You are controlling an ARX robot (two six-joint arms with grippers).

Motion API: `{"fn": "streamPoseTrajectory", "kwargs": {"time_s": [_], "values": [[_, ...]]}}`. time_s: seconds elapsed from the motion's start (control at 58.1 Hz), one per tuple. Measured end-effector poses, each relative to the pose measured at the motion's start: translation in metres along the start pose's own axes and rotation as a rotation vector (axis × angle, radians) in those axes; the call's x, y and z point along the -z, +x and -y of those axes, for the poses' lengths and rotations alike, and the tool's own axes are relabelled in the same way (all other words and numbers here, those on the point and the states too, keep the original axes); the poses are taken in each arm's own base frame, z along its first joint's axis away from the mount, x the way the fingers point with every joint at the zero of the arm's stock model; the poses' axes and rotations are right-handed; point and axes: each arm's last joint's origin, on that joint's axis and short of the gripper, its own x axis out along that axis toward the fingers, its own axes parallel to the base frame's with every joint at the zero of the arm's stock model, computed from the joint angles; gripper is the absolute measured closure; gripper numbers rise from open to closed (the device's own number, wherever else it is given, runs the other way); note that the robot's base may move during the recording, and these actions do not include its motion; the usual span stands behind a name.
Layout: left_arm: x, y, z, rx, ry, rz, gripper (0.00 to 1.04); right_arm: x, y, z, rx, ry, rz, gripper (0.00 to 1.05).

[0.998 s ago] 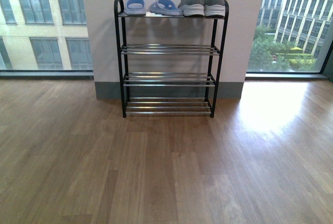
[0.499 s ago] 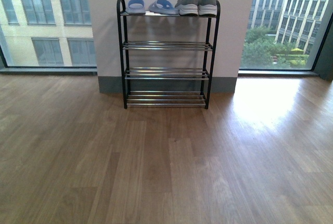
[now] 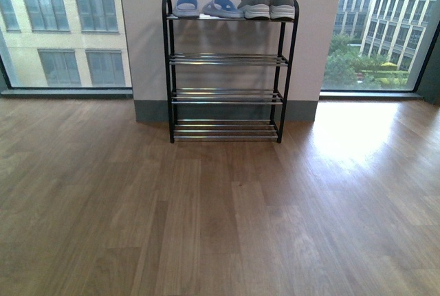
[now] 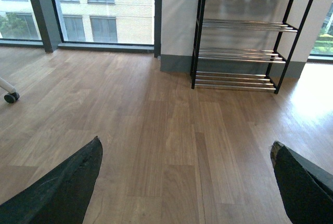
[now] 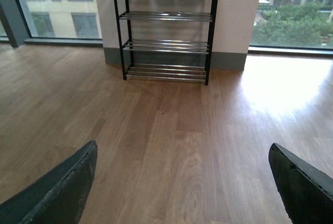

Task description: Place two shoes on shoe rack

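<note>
Two shoes (image 3: 269, 1) side by side at shoe rack (image 3: 227, 59) top tier right end; task looks done; left claw (image 4: 182, 182), right claw (image 5: 179, 182) both spread wide, empty; keep clear of rack

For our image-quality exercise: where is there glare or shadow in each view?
Front view: window glare washes out the floor right of the shoe rack. Left wrist view: the same bright patch beside the rack. Right wrist view: glare right of the rack, rod shadows on the wall.

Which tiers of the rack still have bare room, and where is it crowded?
The black metal-framed shoe rack is crowded only on top: two blue slippers beside the grey knit sneakers fill that tier. The three silver-rod tiers below are bare side to side. The wooden floor in front is open too.
</note>
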Motion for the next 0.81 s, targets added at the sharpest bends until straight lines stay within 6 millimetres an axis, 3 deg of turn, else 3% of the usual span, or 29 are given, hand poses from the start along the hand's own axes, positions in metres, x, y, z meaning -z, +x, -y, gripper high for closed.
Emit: {"fn": "streamPoseTrajectory", "kwargs": {"time_s": [0.808], "values": [[0.0000,0.0000,0.0000,0.002,0.000,0.000,0.09,0.0000,0.0000,0.0000,0.001,0.000,0.000,0.09]]}}
